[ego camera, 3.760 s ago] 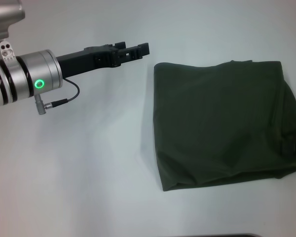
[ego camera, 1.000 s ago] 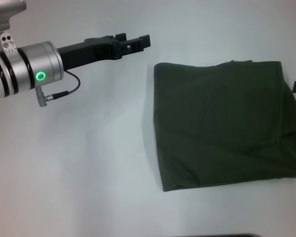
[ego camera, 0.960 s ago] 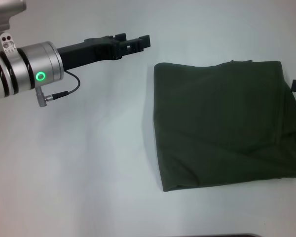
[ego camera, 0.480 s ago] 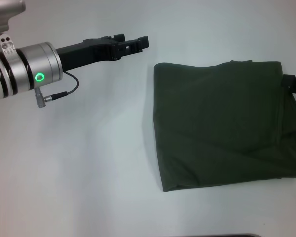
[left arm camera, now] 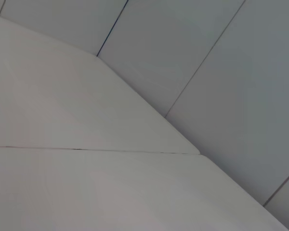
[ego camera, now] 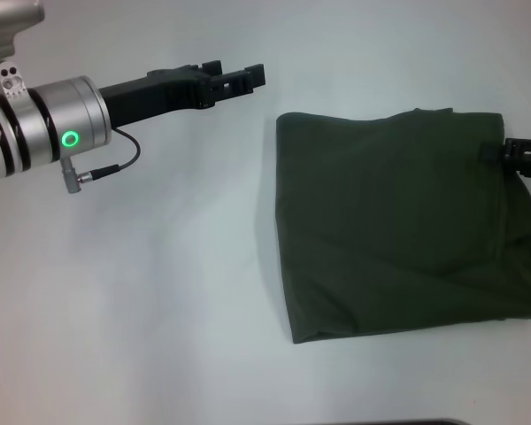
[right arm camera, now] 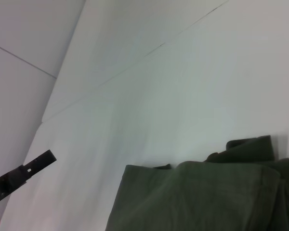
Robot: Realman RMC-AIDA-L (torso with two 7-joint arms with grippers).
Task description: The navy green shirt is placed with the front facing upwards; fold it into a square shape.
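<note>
Shirt [ego camera: 398, 221] folded square on table [ego camera: 159, 292].
Right gripper [ego camera: 522, 152] at its far-right edge, grip unclear; left gripper [ego camera: 243, 78] hovers well left, empty, opening unclear.

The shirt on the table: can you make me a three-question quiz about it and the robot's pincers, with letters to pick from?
1. Where is the left pincer?
A. Above the bare table, off the shirt's left side
B. Pressed on the shirt's middle
C. Under the shirt

2. What colour is the shirt?
A. Red
B. Dark olive green
C. Yellow

3. How does the shirt lie?
A. Spread out, sleeves wide
B. Rolled into a ball
C. Folded into a rough square

Answers: 1 A, it hangs over white table, clear of the cloth. 2 B, the fabric is dark green. 3 C, no sleeves stick out. The right pincer reaches over its far right corner.
</note>
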